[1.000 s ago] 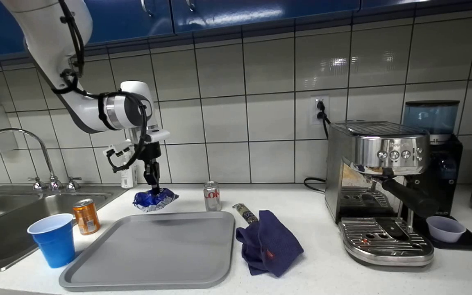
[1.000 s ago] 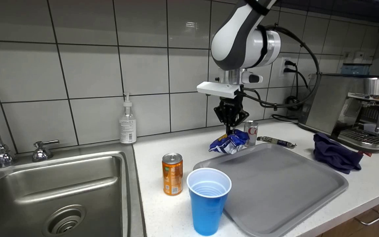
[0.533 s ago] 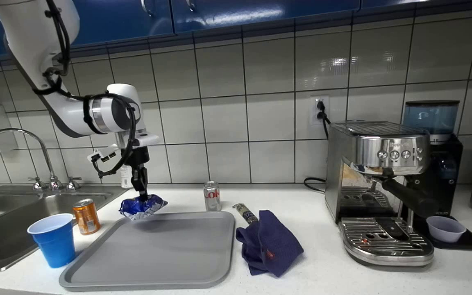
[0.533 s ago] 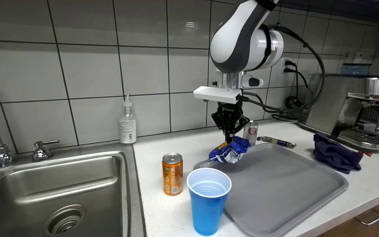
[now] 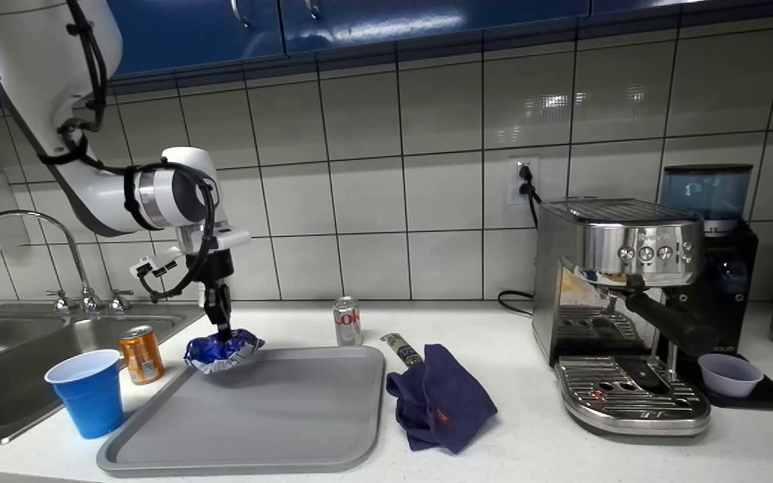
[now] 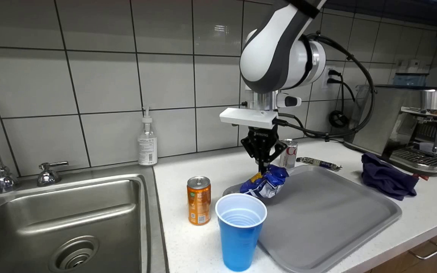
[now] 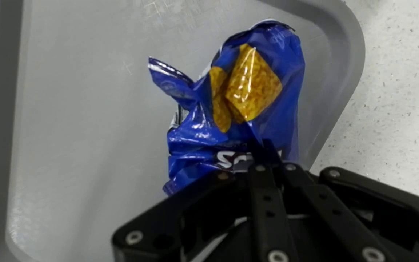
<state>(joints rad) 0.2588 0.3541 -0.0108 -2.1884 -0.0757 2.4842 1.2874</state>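
My gripper (image 5: 225, 333) points down and is shut on a crumpled blue chip bag (image 5: 242, 345). The bag hangs a little above the far corner of the grey tray (image 5: 279, 416), on the sink side. In an exterior view the fingers (image 6: 263, 168) pinch the top of the bag (image 6: 273, 180), behind the blue cup (image 6: 240, 242). In the wrist view the closed fingertips (image 7: 266, 150) press into a fold of the bag (image 7: 275, 72), which shows a yellow chip picture. The tray (image 7: 78, 109) lies below it. The pinched fold is partly hidden by the fingers.
An orange can (image 6: 198, 201) stands between cup and sink (image 6: 78, 216). A silver cola can (image 5: 347, 322) stands behind the tray. A wrapped bar (image 5: 402, 350) and dark blue cloth (image 5: 441, 402) lie beside it. A coffee machine (image 5: 618, 248) and soap bottle (image 6: 147, 146) stand near the wall.
The gripper has carried the bag toward the sink side and lower, from behind the tray to over its far corner. The other objects have not moved.
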